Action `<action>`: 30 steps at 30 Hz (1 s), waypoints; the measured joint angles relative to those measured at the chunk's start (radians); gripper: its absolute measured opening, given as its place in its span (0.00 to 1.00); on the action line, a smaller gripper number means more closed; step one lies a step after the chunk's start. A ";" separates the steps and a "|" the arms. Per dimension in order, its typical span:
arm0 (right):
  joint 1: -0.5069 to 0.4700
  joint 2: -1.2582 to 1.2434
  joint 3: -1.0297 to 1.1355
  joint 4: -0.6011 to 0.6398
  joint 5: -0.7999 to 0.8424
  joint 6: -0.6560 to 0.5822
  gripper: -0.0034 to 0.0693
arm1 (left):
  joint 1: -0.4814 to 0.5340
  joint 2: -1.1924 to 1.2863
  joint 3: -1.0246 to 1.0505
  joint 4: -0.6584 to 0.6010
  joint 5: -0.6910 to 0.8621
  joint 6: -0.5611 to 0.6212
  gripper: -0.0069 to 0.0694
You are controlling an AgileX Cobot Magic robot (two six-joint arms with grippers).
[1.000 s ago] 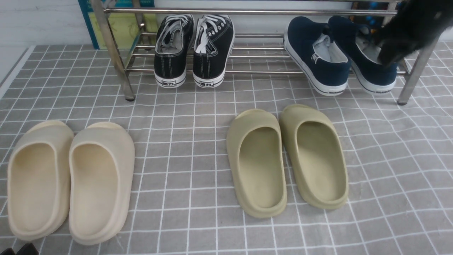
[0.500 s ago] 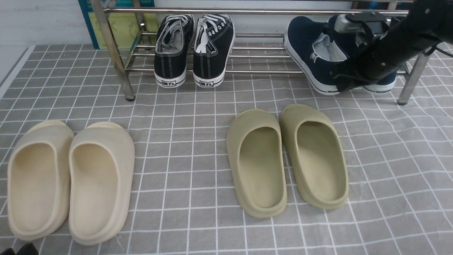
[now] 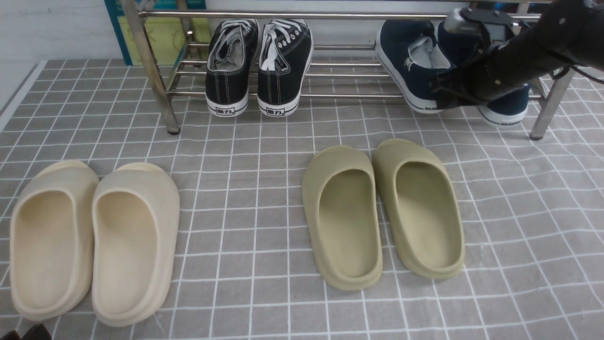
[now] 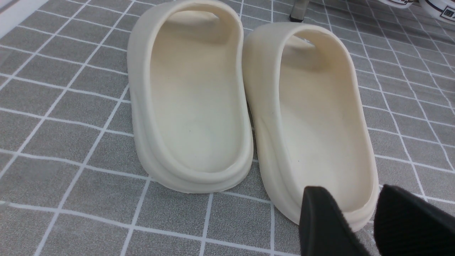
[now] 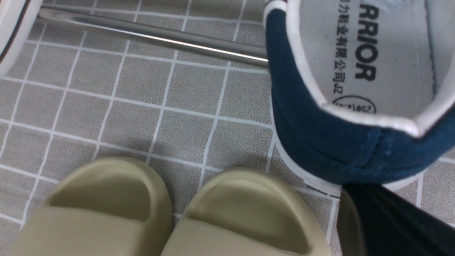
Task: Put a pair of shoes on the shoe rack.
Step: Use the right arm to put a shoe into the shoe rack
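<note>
My right gripper [image 3: 441, 97], fingers pressed together at the navy slip-on [image 3: 410, 61] heel, left gripper [image 4: 355, 202] spread idle; next, I judge, a nudge deeper onto the steel shoe rack [image 3: 330, 15].

Two navy-blue canvas slip-on sneakers [image 3: 398, 52]; two black lace-up sneakers [image 3: 231, 75] with white laces; two olive foam slides [image 3: 342, 217]; two cream foam slides [image 3: 134, 241]; that makes eight shoes, in four pairs; one steel shoe rack [image 3: 330, 15]; one grey checked cloth [image 3: 245, 165] under it all; one blue-and-yellow board [image 3: 160, 38] behind the rack; two black end effectors, the left end effector [image 4: 353, 193] and the right end effector [image 3: 441, 97].
</note>
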 joint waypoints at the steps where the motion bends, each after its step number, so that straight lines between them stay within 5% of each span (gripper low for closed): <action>1: 0.000 -0.007 -0.009 -0.002 0.016 -0.004 0.05 | 0.000 0.000 0.000 0.000 0.000 0.000 0.40; 15: 0.000 -0.259 0.001 -0.505 0.360 0.082 0.05 | 0.000 0.000 0.000 0.000 0.000 0.000 0.40; 30: 0.000 -0.106 0.121 -0.659 0.019 0.247 0.05 | 0.000 0.000 0.000 -0.001 0.000 0.000 0.40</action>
